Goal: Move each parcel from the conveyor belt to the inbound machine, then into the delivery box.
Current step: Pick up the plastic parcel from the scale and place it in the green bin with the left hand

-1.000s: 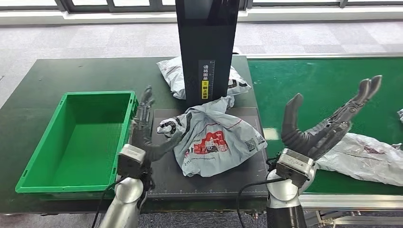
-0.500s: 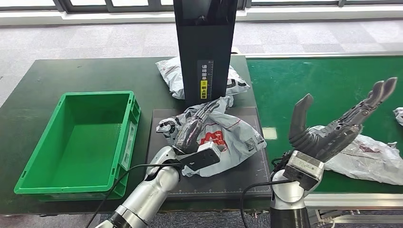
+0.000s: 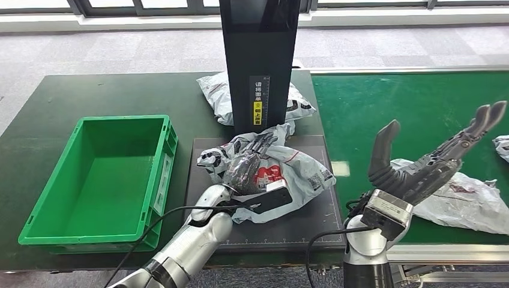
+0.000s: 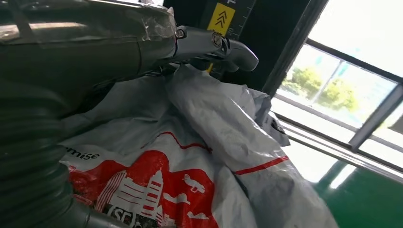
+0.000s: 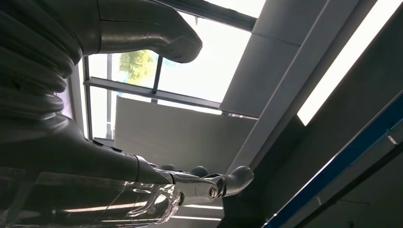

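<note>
A crumpled grey parcel point(image 3: 294, 171) with a red print lies on the black platform point(image 3: 300, 225) of the inbound machine, in front of its black post point(image 3: 259, 60). My left hand point(image 3: 246, 162) rests on top of this parcel, fingers stretched toward the post. In the left wrist view the fingers point(image 4: 214, 45) lie straight over the parcel point(image 4: 204, 156), not curled round it. My right hand point(image 3: 432, 162) is raised and open above the near edge of the green conveyor belt point(image 3: 390, 108), holding nothing. The green delivery box point(image 3: 99, 180) stands empty to the left of the platform.
A second grey parcel point(image 3: 215, 93) lies behind the post. Another one point(image 3: 471, 204) sits on the belt just beyond my right hand, and a piece of one more point(image 3: 503, 145) shows at the right edge. The dark table point(image 3: 60, 102) surrounds the box.
My left arm has swung from beside the green box across to the parcel on the platform and the hand now lies on it. My right hand has drifted slightly to the right.
</note>
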Controlling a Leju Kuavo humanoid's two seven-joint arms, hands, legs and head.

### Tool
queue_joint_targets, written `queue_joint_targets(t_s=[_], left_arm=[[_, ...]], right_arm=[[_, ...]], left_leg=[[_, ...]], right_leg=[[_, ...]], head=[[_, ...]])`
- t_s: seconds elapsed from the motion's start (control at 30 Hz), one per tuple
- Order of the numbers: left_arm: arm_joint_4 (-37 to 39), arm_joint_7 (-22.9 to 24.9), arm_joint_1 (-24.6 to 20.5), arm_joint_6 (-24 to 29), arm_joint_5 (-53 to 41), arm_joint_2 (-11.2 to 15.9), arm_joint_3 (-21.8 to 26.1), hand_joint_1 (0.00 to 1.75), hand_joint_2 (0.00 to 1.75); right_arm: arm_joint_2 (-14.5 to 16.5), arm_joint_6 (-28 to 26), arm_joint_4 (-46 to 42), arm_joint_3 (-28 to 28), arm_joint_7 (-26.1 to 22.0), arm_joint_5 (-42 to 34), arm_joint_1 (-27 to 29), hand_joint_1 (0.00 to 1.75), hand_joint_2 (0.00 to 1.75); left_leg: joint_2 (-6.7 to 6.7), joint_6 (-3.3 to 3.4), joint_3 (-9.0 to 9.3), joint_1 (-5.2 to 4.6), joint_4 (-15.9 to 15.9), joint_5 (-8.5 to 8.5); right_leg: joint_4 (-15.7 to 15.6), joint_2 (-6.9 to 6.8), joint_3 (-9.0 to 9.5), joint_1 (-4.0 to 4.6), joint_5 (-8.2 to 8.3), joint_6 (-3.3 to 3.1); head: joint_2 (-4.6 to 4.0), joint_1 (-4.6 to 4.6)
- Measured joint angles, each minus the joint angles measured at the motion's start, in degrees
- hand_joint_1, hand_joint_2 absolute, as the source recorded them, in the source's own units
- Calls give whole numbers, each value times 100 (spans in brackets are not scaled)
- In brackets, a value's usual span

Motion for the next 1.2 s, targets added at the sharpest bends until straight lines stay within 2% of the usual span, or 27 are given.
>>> queue_joint_targets(t_s=[0.07,0.13,0.4,0.47,0.5,0.6,0.63,0.77,0.93,1.2], left_arm=[[93,476,-50,218,-468,1,-91,0,175],[168,728,-91,327,-719,2,-166,0,175],[368,950,-197,397,-952,4,-302,0,175],[418,1193,-227,426,-1245,9,-344,9,175],[443,1316,-240,427,-1412,11,-362,41,175],[524,1645,-267,337,-1888,21,-397,158,175],[559,1737,-281,268,-2027,25,-408,170,175],[736,1962,-346,-41,-2443,45,-444,175,175],[922,1977,-437,-327,-2689,62,-446,175,175],[1044,1997,-482,-292,-2883,77,-446,175,175]], right_arm=[[0,0,0,-13,0,5,3,0,175],[-1,0,0,-17,0,8,4,0,175],[-2,0,0,-27,0,5,8,0,175],[-2,0,-1,-27,0,-10,9,0,175],[-3,0,-1,-27,0,-16,9,0,175],[-4,0,-2,-27,0,-39,9,0,175],[-4,0,-2,-27,0,-45,9,0,175],[-4,0,-2,-27,0,-49,9,0,175],[-4,0,0,-27,0,-41,8,0,175],[-4,0,0,-27,0,-40,8,0,175]], left_leg=[[0,0,0,0,0,0],[0,0,0,0,0,0],[0,0,0,0,0,0],[0,0,0,0,0,0],[0,0,0,0,0,0],[0,0,0,0,0,0],[0,0,0,0,0,0],[0,0,0,0,0,0],[0,0,1,0,0,0],[0,0,1,0,0,0]], right_leg=[[0,0,0,0,0,0],[0,0,0,0,0,0],[0,0,0,0,0,0],[0,0,0,0,0,0],[0,0,0,0,0,0],[0,0,0,0,0,0],[0,0,0,0,0,0],[1,0,1,0,0,0],[1,0,2,0,0,0],[1,-1,3,0,0,0]], head=[[0,0],[0,0],[0,0],[0,0],[0,0],[0,0],[0,0],[0,0],[0,0],[0,0]])
